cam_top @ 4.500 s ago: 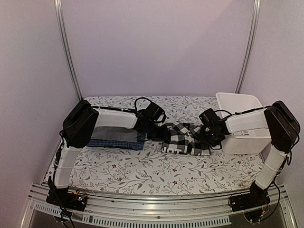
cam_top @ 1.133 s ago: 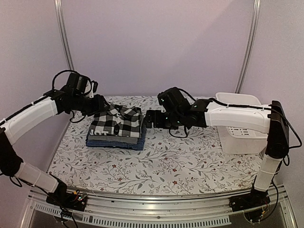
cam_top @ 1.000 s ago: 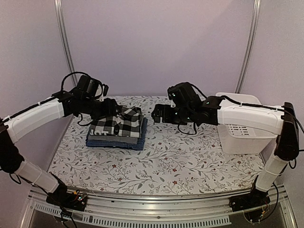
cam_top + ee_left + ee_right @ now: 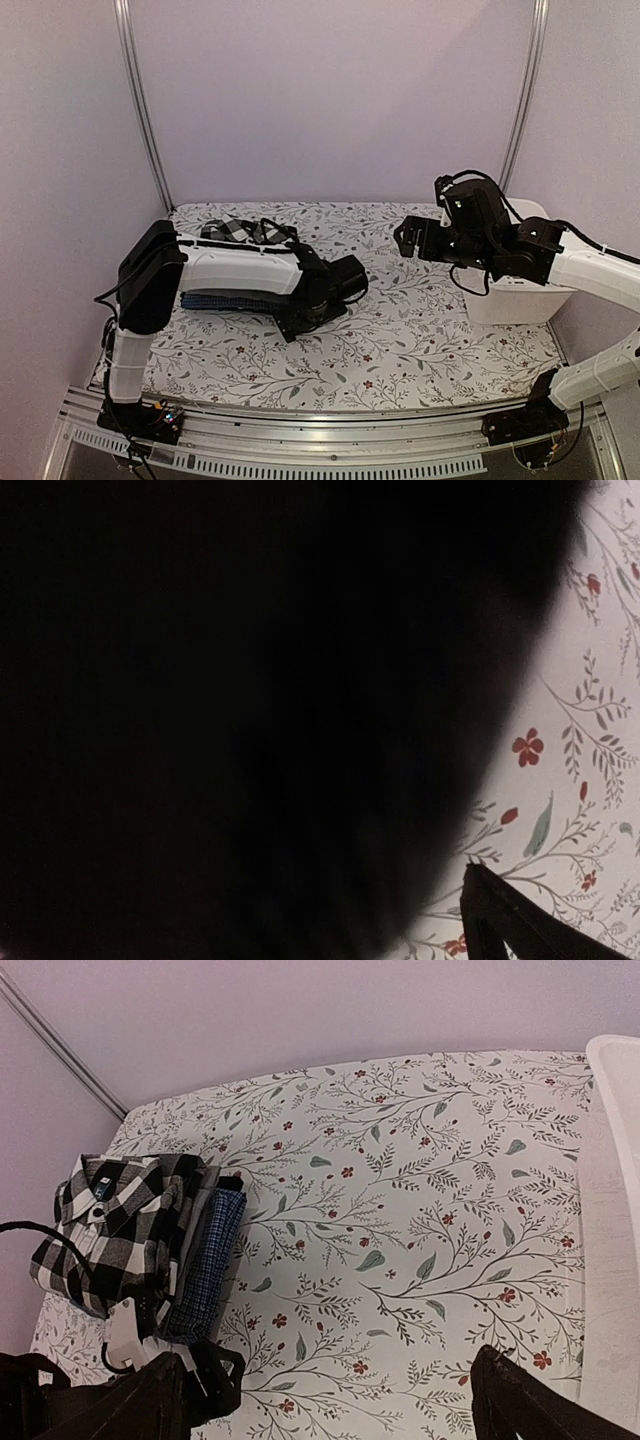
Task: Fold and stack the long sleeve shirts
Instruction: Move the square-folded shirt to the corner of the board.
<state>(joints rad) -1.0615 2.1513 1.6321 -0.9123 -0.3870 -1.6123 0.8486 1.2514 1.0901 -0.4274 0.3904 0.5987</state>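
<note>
Black-and-white checked shirt (image 4: 115, 1222) is folded with its collar showing, on top of the stack at the far left of the tabletop (image 4: 420, 340). Grey shirt (image 4: 203, 1215) shows as a thin layer under it. Blue shirt (image 4: 212, 1260) is at the bottom, its edge sticking out to the right. All three are touching, edges roughly lined up.

Top view: most of the stack is hidden behind the left arm (image 4: 235, 272). Only a strip of checks on the far side and a blue edge on the near side show. That arm lies folded across the stack, wrist low over the floral cloth just right of it.

Left fingers (image 4: 510, 925): the wrist view is nearly all black, with one tip visible close over the cloth. They stand wide open; can't tell whether they touch anything.

Right fingers (image 4: 530, 1405): spread wide, nothing between them. They are raised over the right half of the tabletop, pointing left toward the stack and well apart from it.

White basket (image 4: 510, 300) sits at the far right, partly behind the right arm (image 4: 590, 270).
</note>
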